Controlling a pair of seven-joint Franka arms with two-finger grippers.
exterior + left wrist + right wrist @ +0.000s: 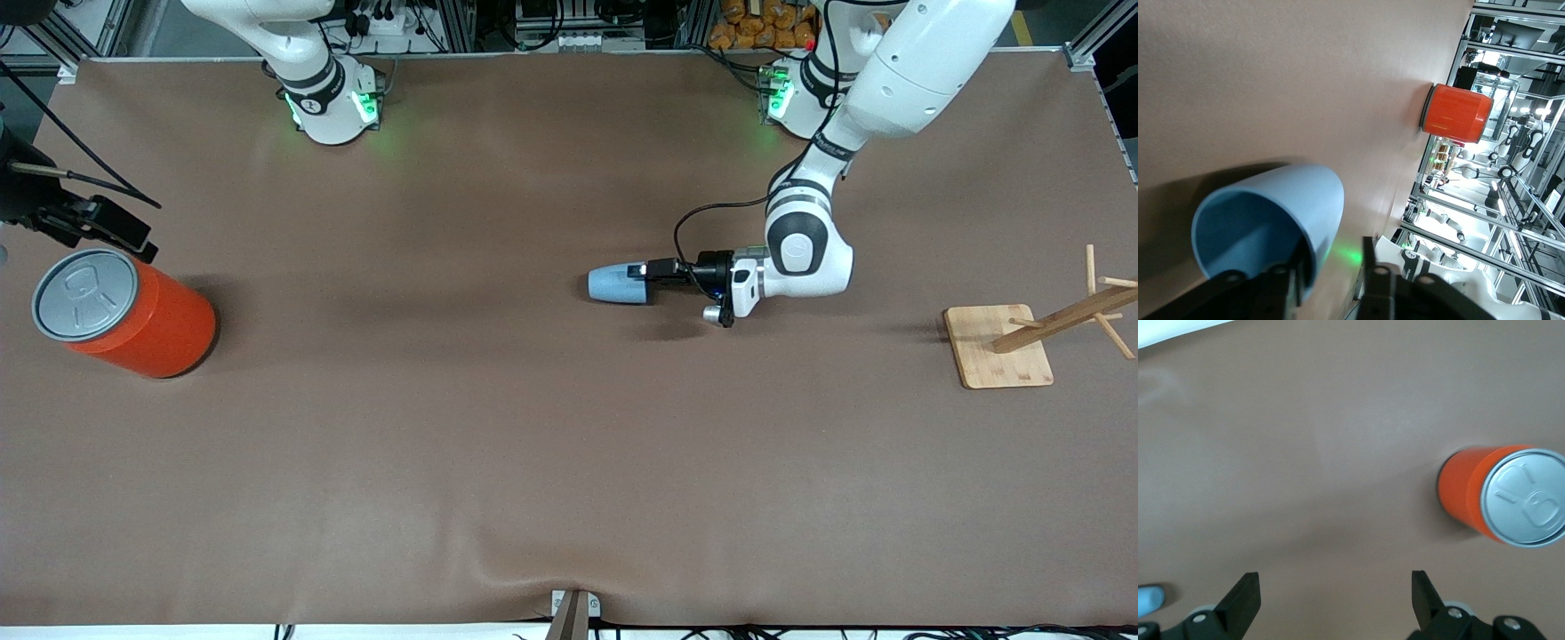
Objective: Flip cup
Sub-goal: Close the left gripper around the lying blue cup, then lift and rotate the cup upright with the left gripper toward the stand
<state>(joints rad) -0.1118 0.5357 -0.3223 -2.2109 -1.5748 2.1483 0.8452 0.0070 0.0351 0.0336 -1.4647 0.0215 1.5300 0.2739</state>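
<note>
The light-blue cup (pixel 618 284) lies on its side in the middle of the table, its mouth turned toward the left arm's end. My left gripper (pixel 649 269) is low at that mouth. In the left wrist view the cup (pixel 1271 220) shows its darker inside. One finger (pixel 1297 270) is inside the rim. The other finger (pixel 1368 257) is outside, with a gap between it and the wall, so the left gripper (pixel 1333 257) stands open around the rim. My right gripper (pixel 1336 587) waits open with nothing between its fingers, above the table beside the orange can (pixel 1468 493).
The large orange can (pixel 142 320) with a grey lid stands at the right arm's end of the table, with the right gripper (pixel 133 238) just above it. A wooden peg rack on a square base (pixel 996 347) sits at the left arm's end.
</note>
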